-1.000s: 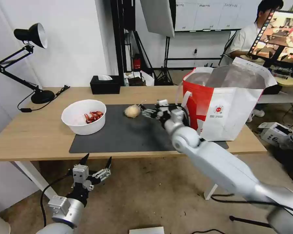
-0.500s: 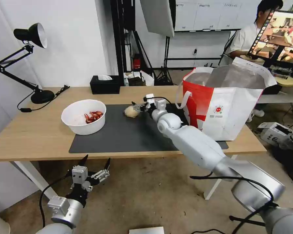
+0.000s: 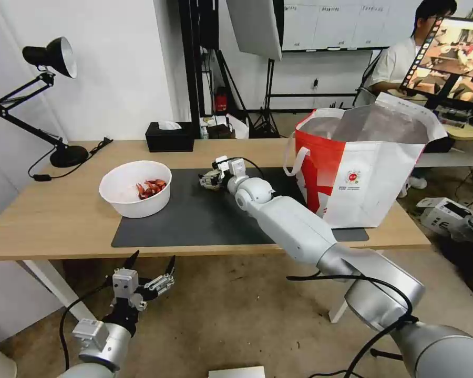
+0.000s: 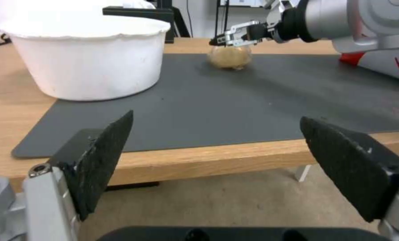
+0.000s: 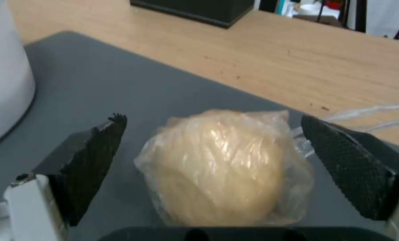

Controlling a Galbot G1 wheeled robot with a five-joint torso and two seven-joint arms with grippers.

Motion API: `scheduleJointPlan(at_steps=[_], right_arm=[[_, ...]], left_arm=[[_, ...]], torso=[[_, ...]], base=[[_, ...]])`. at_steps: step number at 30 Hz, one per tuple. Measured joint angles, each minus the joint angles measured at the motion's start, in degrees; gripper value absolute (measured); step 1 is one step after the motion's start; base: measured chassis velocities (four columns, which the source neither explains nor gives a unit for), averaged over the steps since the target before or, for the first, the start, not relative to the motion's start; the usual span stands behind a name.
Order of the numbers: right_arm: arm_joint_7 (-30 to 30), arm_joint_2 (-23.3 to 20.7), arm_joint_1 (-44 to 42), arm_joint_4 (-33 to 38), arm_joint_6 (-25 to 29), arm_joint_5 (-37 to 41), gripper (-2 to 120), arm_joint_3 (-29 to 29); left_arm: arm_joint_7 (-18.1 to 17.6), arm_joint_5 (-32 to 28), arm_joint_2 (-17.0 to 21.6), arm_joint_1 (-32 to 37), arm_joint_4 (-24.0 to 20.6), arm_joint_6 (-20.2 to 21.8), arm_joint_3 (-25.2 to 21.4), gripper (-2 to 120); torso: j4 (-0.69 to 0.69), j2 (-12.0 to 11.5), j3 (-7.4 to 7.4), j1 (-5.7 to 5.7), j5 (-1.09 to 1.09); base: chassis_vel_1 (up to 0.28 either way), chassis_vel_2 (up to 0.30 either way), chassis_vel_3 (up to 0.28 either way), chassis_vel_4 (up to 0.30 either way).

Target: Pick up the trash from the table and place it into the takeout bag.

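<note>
A beige plastic-wrapped ball lies on the dark grey mat of the table. My right gripper is open, with one finger on each side of the ball and neither touching it; the left wrist view shows this gripper just over the ball. Left of them on the mat stands the white bowl of red shells. The red-and-white takeout bag stands open at the table's right end. My left gripper is held open and empty in front of the table's front edge, a little higher than the table top.
A black tissue box sits at the table's back edge and a black desk lamp at its back left. A white cardboard box lies on the floor to the right. The mat's front half is bare.
My right arm has reached left across the mat, so its open fingers now straddle the ball instead of pointing at it from the right. The left arm has hardly moved.
</note>
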Motion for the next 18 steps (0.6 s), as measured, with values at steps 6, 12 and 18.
scheduleJointPlan(at_steps=[6,12,18], right_arm=[[-0.18,0.72,0.05,-1.10,-0.52,-1.35,100,0.21],[0.05,1.07,-0.13,-1.51,-0.80,-1.99,100,0.46],[0.32,1.23,-0.51,-1.51,-1.21,-1.80,81,0.61]], left_arm=[[-0.02,0.02,-0.03,-0.04,0.27,-0.22,0.22,100],[-0.05,0.00,0.06,-0.18,0.38,-0.29,0.22,100],[-0.07,-0.02,0.06,-0.30,0.55,-0.33,0.29,100]], torso=[[0.00,0.00,0.00,0.00,0.00],[0.00,0.00,0.00,0.00,0.00],[0.00,0.00,0.00,0.00,0.01]], base=[[0.000,0.000,0.000,0.000],[0.000,0.000,0.000,0.000],[0.000,0.000,0.000,0.000]])
